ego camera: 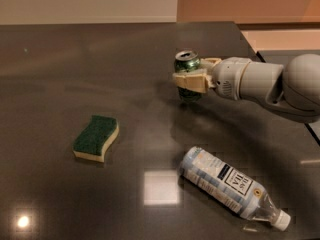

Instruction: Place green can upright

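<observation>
dark glossy table, pincer right of centre gripping upright green can

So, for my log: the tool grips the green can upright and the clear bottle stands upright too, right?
No: the camera view shows the clear bottle lying on its side. The tool, right of centre over the table, does grip the green can upright.

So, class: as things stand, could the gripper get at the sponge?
Probably not yet. The gripper, at the table's far side, is shut on the can. The way itself looks free: nothing lies between it and the sponge; the bottle is off to one side.
</observation>
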Robot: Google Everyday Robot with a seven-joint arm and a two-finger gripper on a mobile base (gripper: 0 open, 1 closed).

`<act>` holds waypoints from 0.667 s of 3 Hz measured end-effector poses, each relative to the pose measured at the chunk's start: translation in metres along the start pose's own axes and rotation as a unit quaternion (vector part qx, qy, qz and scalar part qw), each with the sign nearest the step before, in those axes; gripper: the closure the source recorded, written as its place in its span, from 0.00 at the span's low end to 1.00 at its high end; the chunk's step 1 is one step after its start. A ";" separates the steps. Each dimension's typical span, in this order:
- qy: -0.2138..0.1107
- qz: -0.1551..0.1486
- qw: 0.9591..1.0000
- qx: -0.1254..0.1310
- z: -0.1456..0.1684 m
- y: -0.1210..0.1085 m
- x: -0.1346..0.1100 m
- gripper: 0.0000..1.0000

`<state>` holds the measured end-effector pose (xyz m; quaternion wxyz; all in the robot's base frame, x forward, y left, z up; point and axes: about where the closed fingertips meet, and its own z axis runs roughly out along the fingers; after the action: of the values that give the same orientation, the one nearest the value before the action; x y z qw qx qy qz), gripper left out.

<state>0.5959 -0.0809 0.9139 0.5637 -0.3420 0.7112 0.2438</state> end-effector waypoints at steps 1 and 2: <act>-0.033 0.005 0.999 -0.016 0.000 -0.006 0.001 1.00; -0.056 0.016 0.998 -0.032 -0.001 -0.011 0.004 1.00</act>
<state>0.6033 -0.0896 0.9104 0.5876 -0.3343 0.6755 0.2944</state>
